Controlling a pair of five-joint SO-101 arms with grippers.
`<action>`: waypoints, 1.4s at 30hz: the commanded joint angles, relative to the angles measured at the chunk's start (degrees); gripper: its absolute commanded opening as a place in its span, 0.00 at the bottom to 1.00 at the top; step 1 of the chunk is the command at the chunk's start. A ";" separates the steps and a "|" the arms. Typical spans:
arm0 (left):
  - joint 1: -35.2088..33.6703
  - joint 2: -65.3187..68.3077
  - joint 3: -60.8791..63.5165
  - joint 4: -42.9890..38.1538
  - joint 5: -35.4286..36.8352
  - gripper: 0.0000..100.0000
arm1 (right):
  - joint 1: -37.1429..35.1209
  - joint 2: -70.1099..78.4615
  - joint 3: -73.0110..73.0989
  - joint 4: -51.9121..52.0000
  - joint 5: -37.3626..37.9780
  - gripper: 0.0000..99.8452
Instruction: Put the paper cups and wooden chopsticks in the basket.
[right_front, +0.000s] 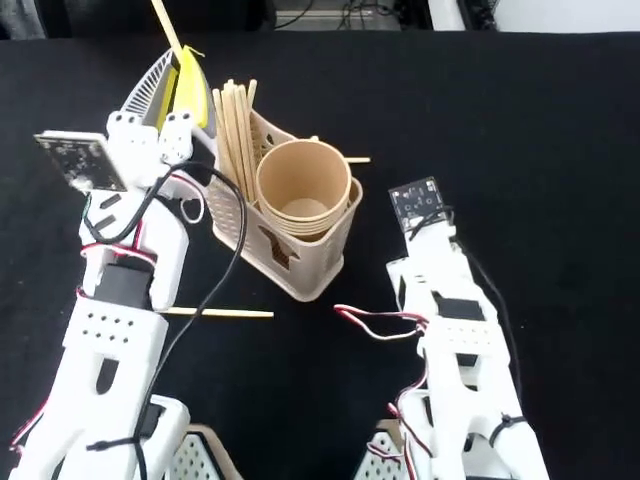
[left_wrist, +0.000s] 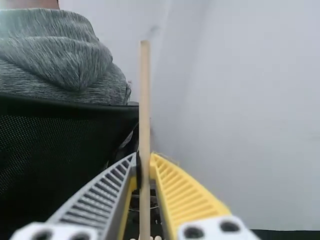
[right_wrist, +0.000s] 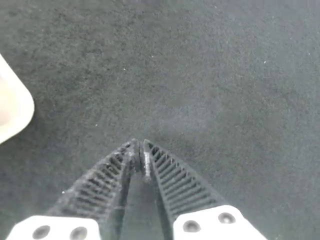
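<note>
A beige basket (right_front: 290, 235) stands mid-table with stacked paper cups (right_front: 303, 185) and several wooden chopsticks (right_front: 236, 125) upright in it. Just behind the basket's left end, my left gripper (right_front: 180, 55) is raised, pointing forward. It is shut on one chopstick (right_front: 167, 25), which the left wrist view shows upright (left_wrist: 144, 100) between the grey and yellow fingers of my left gripper (left_wrist: 144, 167). Another chopstick (right_front: 215, 313) lies flat on the cloth beside the left arm. My right gripper (right_wrist: 139, 150) is shut on nothing, low over the black cloth right of the basket's corner (right_wrist: 12, 107).
A short piece of chopstick (right_front: 356, 159) pokes out on the cloth behind the basket's right side. The right arm (right_front: 455, 330) lies along the table to the basket's right. Black cloth covers the table (right_front: 540, 150).
</note>
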 joint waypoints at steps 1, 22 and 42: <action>-0.40 0.18 -1.80 -1.14 0.62 0.03 | -0.79 -1.19 -0.40 -1.32 0.53 0.01; -20.88 2.73 -39.60 64.35 3.96 0.23 | -0.62 -1.10 -0.40 -1.32 0.53 0.01; -36.18 93.98 -104.04 80.35 3.08 0.22 | -0.70 -1.10 -0.40 -1.23 0.53 0.01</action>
